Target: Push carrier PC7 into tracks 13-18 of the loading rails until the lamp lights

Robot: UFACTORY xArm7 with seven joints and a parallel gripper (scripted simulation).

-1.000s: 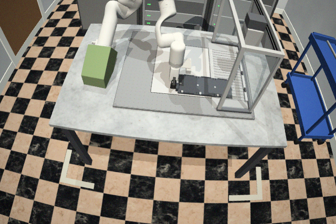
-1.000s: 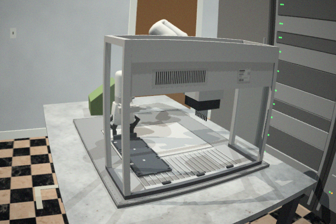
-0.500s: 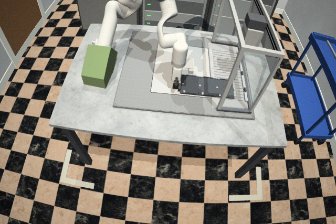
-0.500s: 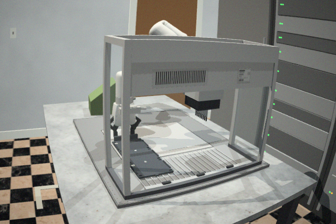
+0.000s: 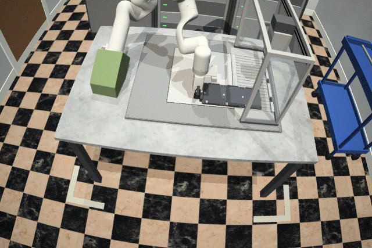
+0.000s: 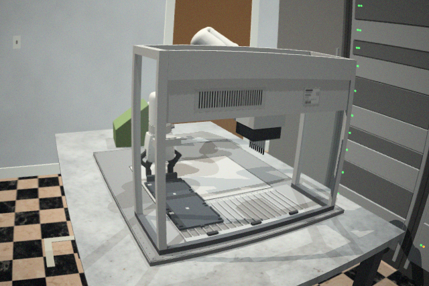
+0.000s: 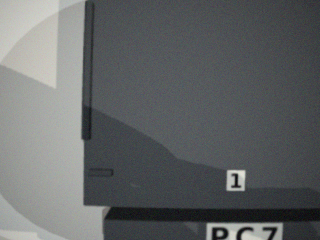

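On the bench (image 5: 99,137), the loading rails (image 6: 256,203) hold carrier PC7 (image 5: 229,95) partway in. At its 9 o'clock end, the end effector (image 5: 197,92) stands wide, holding nothing. The push is underway; next, press toward 3 o'clock.
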